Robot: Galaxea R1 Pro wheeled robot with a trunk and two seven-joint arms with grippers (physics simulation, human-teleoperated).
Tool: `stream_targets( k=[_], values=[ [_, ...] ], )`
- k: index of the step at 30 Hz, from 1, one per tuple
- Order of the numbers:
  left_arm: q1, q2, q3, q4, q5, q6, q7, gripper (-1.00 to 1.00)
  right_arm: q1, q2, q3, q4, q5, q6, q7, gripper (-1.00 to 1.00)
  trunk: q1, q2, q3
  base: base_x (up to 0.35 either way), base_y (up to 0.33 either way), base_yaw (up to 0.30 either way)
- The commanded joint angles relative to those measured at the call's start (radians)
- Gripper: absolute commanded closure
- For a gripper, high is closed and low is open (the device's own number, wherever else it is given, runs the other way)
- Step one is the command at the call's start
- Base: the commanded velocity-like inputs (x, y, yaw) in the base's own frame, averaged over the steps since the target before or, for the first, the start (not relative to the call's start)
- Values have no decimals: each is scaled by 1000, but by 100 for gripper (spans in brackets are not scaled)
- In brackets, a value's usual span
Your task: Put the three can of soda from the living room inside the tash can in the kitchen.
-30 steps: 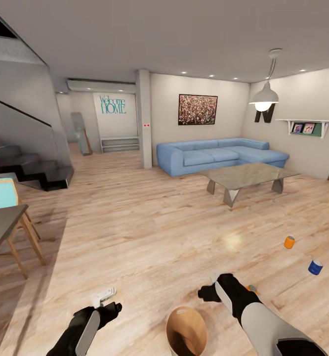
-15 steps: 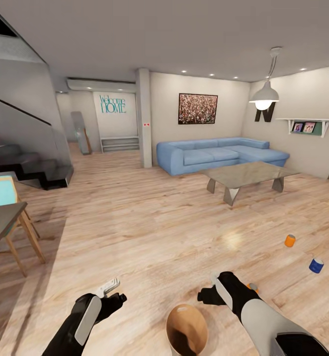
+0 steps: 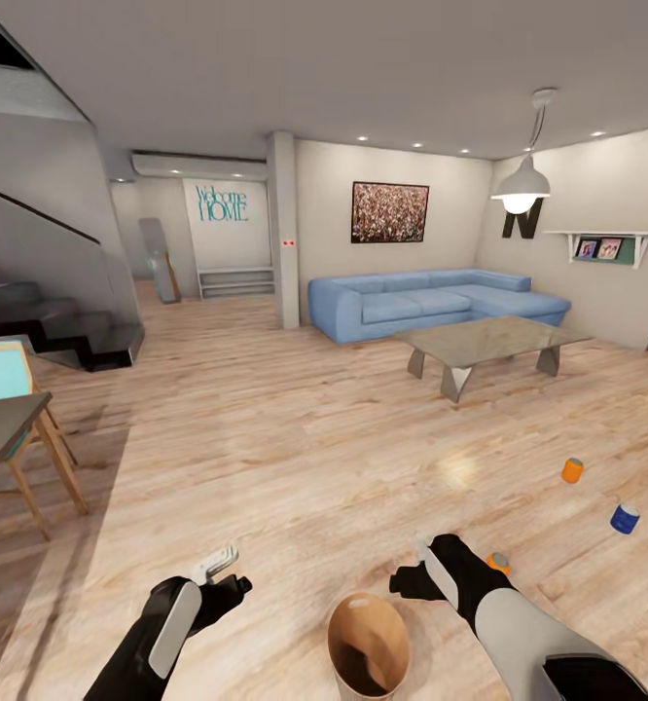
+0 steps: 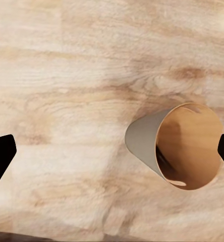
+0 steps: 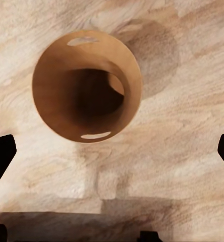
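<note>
The trash can (image 3: 365, 638), grey outside and brown inside, stands upright on the wood floor between my two arms at the bottom of the head view. My left gripper (image 3: 225, 574) hovers open to its left, with the bin (image 4: 142, 143) off to one side of its fingers. My right gripper (image 3: 412, 567) is open just above and beyond the bin's rim (image 5: 39, 83). One orange can (image 3: 499, 562) peeks out behind my right forearm. Another orange can (image 3: 572, 470) and the dark blue can (image 3: 624, 517) stand on the floor further right.
A grey low table (image 3: 494, 343) and blue corner sofa (image 3: 431, 304) stand ahead right, with a black letter N (image 3: 522, 226) on the wall. A wooden table and chair (image 3: 8, 428) sit at left, black stairs (image 3: 61, 331) behind. A pillar (image 3: 285, 234) rises mid-room.
My left gripper has edged forward and slightly right. The view has shifted a little, and the near orange can shows more from behind my right forearm.
</note>
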Motion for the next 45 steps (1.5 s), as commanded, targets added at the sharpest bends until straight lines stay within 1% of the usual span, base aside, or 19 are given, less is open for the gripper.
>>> stream_targets(
  k=[1,4,10,15,26,45],
  values=[
    [0,0,0,1,0,-1,0,-100,0,0,0,0,0,0,0,-100,4,-7,-3,0,0,0],
    [0,2,-1,4,-1,-2,0,-100,0,0,0,0,1,0,-10,-100,15,-28,-13,0,0,0],
    [-1,3,-2,12,-4,-10,0,-100,0,2,0,0,-2,-1,-72,-100,38,-70,-31,0,0,0],
    [-2,3,-2,27,-7,-24,0,-100,0,4,0,0,-3,-4,-96,-100,58,-105,-47,0,0,0],
    [-3,3,-2,37,-12,-40,0,-100,0,5,0,0,-4,-6,-108,-100,100,-182,-82,0,0,0],
    [-3,3,-4,37,-11,-41,0,-100,0,5,0,0,-4,-6,-108,-100,173,-315,-141,0,0,0]
  ],
)
